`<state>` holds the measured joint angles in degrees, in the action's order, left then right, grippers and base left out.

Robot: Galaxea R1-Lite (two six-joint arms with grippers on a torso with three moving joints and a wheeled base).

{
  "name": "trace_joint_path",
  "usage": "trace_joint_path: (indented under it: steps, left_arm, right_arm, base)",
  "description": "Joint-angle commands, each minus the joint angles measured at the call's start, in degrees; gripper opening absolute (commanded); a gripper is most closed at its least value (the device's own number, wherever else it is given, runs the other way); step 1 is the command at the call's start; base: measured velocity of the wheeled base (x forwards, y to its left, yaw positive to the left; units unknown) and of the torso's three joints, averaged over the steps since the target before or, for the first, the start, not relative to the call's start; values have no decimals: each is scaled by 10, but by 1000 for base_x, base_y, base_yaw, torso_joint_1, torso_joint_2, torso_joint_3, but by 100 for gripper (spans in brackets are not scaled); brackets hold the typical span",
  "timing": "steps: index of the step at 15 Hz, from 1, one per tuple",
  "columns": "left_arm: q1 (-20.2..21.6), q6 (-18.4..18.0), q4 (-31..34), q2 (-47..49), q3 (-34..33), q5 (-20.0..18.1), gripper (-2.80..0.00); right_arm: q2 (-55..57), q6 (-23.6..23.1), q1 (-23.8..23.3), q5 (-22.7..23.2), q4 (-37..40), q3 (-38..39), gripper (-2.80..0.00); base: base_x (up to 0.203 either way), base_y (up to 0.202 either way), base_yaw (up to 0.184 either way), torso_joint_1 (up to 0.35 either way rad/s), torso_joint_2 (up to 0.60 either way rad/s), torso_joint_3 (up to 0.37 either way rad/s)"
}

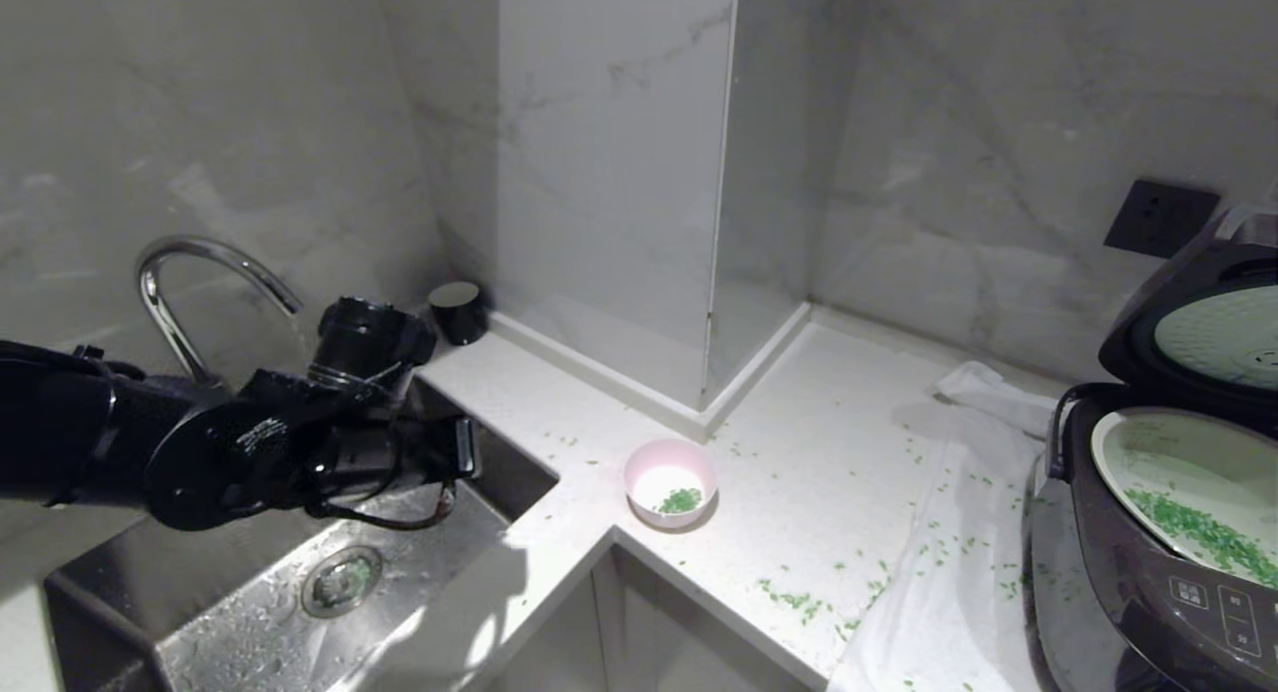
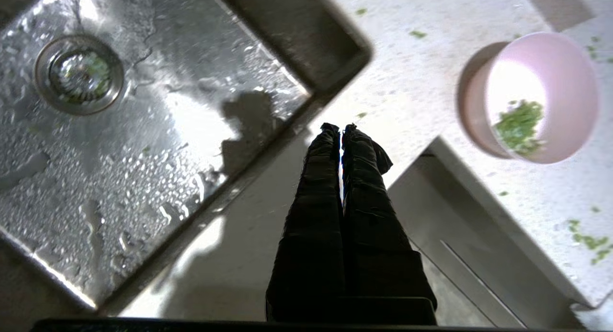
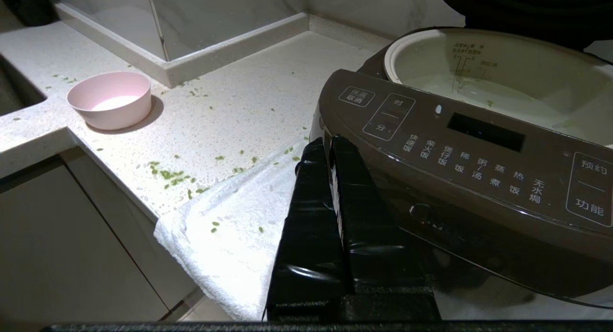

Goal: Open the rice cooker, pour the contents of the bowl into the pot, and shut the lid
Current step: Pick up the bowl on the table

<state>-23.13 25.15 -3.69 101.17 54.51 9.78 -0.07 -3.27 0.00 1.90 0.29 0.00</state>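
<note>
The rice cooker stood nearest, at the right edge of the desk, its dark brown front panel of white-marked buttons facing the robot and its long side running along the desk's front. The right gripper hung just before that panel, fingers pressed together and holding nothing. Inside the cooker sat the pot, round and pale grey-white, with a drift of green grains lying across its bottom. A white towel lay under and beside the cooker, flecked with spilled grains. Left of it, well apart, the bowl stood upright near the desk's inner corner, pale pink outside, white inside, mouth up, a small clump of green bits still in it. Further left, the left gripper hovered over the edge between the wet steel sink and the desk, closed and empty, the bowl off to its side and untouched. Behind the cooker the lid stood tilted back on its hinge, its silvery round plate facing forward, against the marble wall by a dark socket
</note>
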Motion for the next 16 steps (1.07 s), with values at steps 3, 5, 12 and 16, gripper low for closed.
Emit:
trace_joint_path:
  steps: [3, 5, 12, 16]
  left_arm:
    - [-60, 3, 82, 97, 128, 0, -280]
    - [-77, 13, 105, 130, 170, 0, -280]
    - [-108, 27, 151, 203, 260, -4, 0]
    - [-144, 29, 156, 237, 302, -4, 0]
  right_arm:
    - [1, -1, 0, 0, 0, 1, -280]
    - [1, 0, 0, 0, 0, 1, -280]
    - [1, -1, 0, 0, 1, 1, -280]
    - [1, -1, 0, 0, 0, 1, -280]
  base:
    - [0, 0, 0, 0, 0, 0]
    - [0, 0, 0, 0, 0, 0]
    - [0, 0, 0, 0, 0, 0]
    - [0, 0, 0, 0, 0, 0]
